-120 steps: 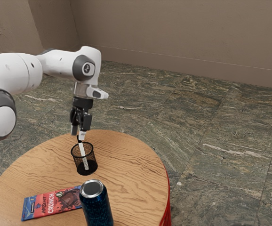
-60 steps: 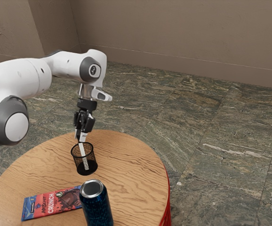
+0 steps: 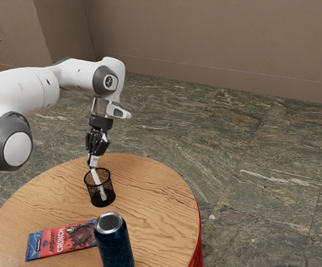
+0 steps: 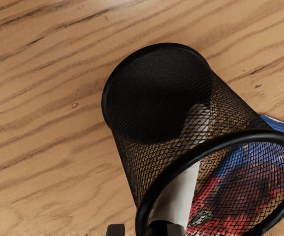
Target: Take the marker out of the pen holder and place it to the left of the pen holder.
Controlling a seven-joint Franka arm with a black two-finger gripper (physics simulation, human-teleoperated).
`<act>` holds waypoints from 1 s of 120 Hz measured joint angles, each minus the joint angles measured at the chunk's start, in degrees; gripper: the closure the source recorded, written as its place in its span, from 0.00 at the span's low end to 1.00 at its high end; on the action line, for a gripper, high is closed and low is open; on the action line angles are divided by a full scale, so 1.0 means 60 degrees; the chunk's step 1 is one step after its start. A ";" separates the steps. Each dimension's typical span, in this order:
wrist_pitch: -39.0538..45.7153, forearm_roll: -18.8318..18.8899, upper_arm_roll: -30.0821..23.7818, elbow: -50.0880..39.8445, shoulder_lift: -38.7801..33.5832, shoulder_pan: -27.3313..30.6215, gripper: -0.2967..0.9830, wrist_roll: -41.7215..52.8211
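Down by the marker's [image 4: 177,196] upper end with the pincer [image 3: 93,162], right over the holder [image 4: 225,113]; clenched or released, impossible to tell from here. And just nudged! Shifted slightly toward the exterior view's left since half a second ago, with the marker leaning harder now. Contact, by the look of it, and possibly the start of a grasp. Still inside the holder, though, foot low in the mesh, so nothing lifted out yet. Straight up next, ideally, after a sure hold; careful of snagging the rim or tipping the holder. No change farther out on the surface [image 3: 161,194]: same spot for the chocolate [image 3: 61,239], same for the can [image 3: 115,245].
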 joint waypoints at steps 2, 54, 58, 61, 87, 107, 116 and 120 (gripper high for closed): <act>-0.0015 0.0001 0.0000 -0.0009 -0.0014 0.0004 0.80 -0.0007; -0.0418 0.0079 -0.0040 -0.0891 -0.2074 0.0056 0.85 -0.0109; -0.0500 0.0132 -0.0057 -0.0992 -0.2313 0.0040 0.85 -0.0117; -0.0575 0.0171 -0.0073 -0.1093 -0.2509 0.0026 0.85 -0.0131; -0.1078 0.0322 -0.0091 -0.2916 -0.3813 0.0245 0.85 -0.0272; -0.1254 0.0334 -0.0080 -0.4079 -0.3786 0.0603 0.85 -0.0386; -0.1310 0.0293 -0.0065 -0.4195 -0.3589 0.0697 0.85 -0.0456; -0.1326 0.0205 -0.0053 -0.4210 -0.3437 0.0812 0.85 -0.0509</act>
